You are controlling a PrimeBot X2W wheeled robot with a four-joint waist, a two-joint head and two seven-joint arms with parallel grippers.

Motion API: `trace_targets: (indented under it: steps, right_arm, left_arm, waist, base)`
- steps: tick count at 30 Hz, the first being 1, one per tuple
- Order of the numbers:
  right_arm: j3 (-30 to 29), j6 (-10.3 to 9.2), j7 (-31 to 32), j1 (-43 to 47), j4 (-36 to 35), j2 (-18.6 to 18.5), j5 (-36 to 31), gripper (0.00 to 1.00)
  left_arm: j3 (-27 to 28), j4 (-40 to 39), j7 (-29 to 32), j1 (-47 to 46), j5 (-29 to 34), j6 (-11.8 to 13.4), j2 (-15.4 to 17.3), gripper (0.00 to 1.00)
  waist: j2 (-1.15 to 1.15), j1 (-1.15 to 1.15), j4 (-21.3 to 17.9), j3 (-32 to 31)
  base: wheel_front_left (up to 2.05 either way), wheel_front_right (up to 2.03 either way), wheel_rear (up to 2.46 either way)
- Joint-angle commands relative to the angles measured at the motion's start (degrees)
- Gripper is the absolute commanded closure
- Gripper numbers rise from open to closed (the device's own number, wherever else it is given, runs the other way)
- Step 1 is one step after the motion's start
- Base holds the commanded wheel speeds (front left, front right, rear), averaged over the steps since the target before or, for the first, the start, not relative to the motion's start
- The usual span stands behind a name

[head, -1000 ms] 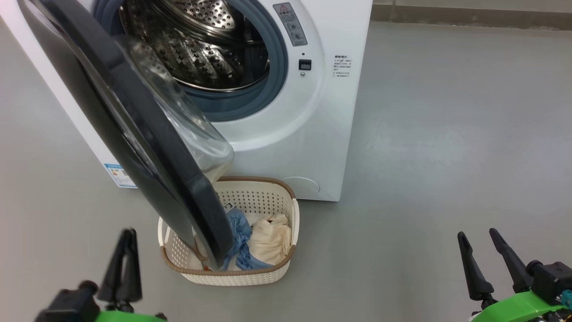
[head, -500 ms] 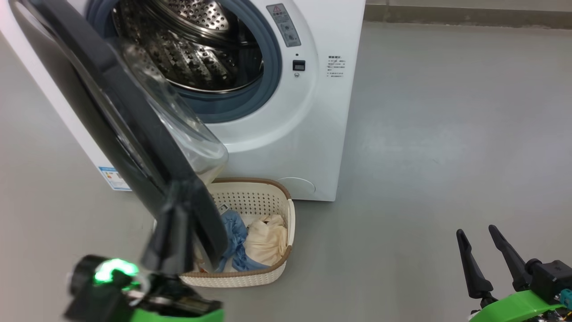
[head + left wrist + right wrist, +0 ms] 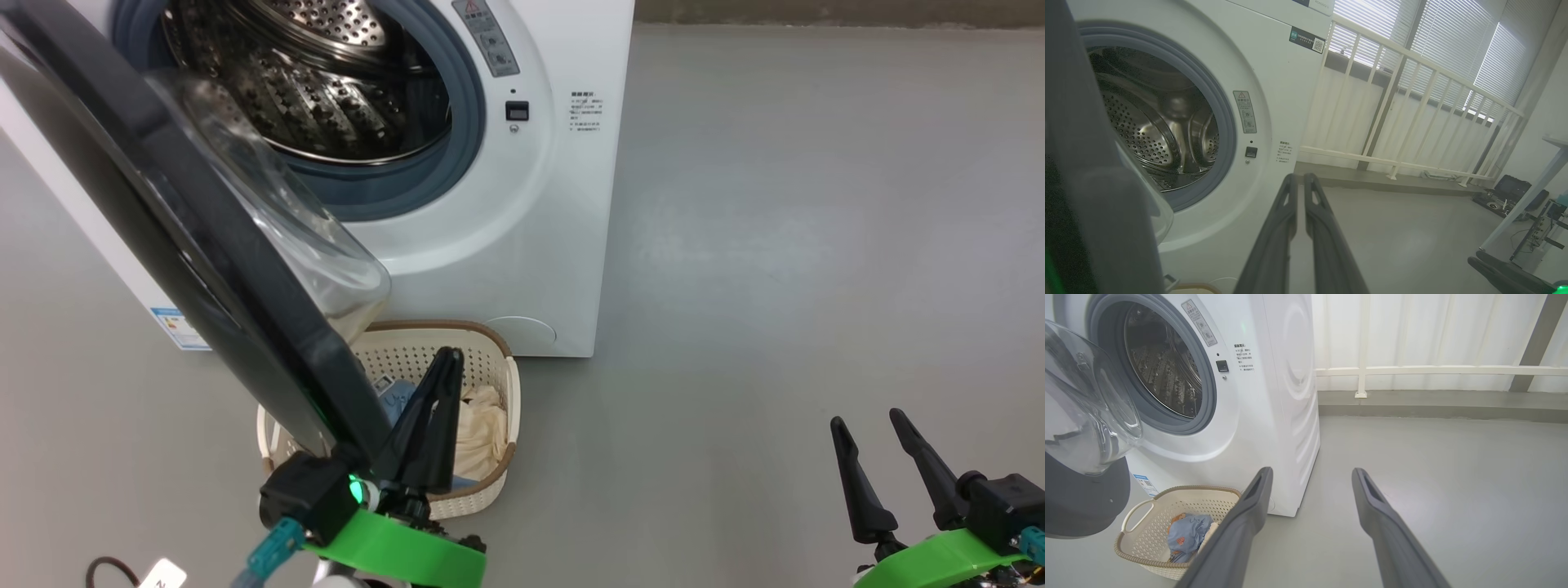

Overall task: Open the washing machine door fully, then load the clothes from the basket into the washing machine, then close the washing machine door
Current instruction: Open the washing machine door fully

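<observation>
Head view: washing machine door (image 3: 237, 302) covers the basket's (image 3: 400, 355) left half. The left end effector (image 3: 451, 353) crosses the basket's middle, so only slivers of the clothes (image 3: 482, 425) show at the basket's right. Door's top and left are cut by the frame edge. Printed label (image 3: 586, 110) above the basket is too small to read. Left wrist view: door is a blurred dark mass.

The washing machine (image 3: 531, 245) body is noted as white. Its drum (image 3: 326, 98) is recorded as bare steel, dotted with rows of small holes, and the door seal (image 3: 461, 139) as grey-blue. The door (image 3: 237, 278) is logged as glossy black around clear glass. The basket (image 3: 1188, 503) is noted as cream with finely perforated sides and a brown woven-look rim. A light blue garment (image 3: 1186, 535) is marked with small orange prints, and a cream garment (image 3: 483, 429) is seen as plain. The floor (image 3: 775, 245) is recorded as flat grey.
</observation>
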Motion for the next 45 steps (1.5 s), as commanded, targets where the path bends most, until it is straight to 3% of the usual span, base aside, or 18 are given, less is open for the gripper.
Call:
trace_targets:
  steps: [1,12,32,45]
  right_arm:
    - [1.21,0.25,-0.70,-1.19,-1.50,-0.75,-0.95,0.00]
    - [1.12,0.25,-0.70,-1.64,-1.88,-0.78,-1.08,0.00]
    - [0.91,0.25,-0.70,-1.96,-2.44,-1.51,-1.25,0.00]
    - [0.87,0.25,-0.70,-2.01,-2.82,-1.84,-1.48,0.00]
  left_arm:
    - [1.48,0.36,-1.00,-2.73,-1.21,0.38,0.28,1.00]
    - [3.63,11.64,-2.22,-6.09,-4.24,1.13,0.27,1.00]
    - [9.09,12.96,-2.26,-5.38,-4.09,0.47,0.27,1.00]
    - [10.13,12.41,-2.27,-2.87,-2.56,0.53,0.27,1.00]
  waist:
    - [0.00,0.00,-0.14,0.21]
    - [0.00,0.00,0.00,1.06]
    - [0.00,0.00,2.31,1.20]
    - [0.00,0.00,6.30,0.98]
  base:
    - [0.00,0.00,0.00]
    - [0.00,0.00,0.00]
    - [0.00,0.00,0.00]
    - [0.00,0.00,0.00]
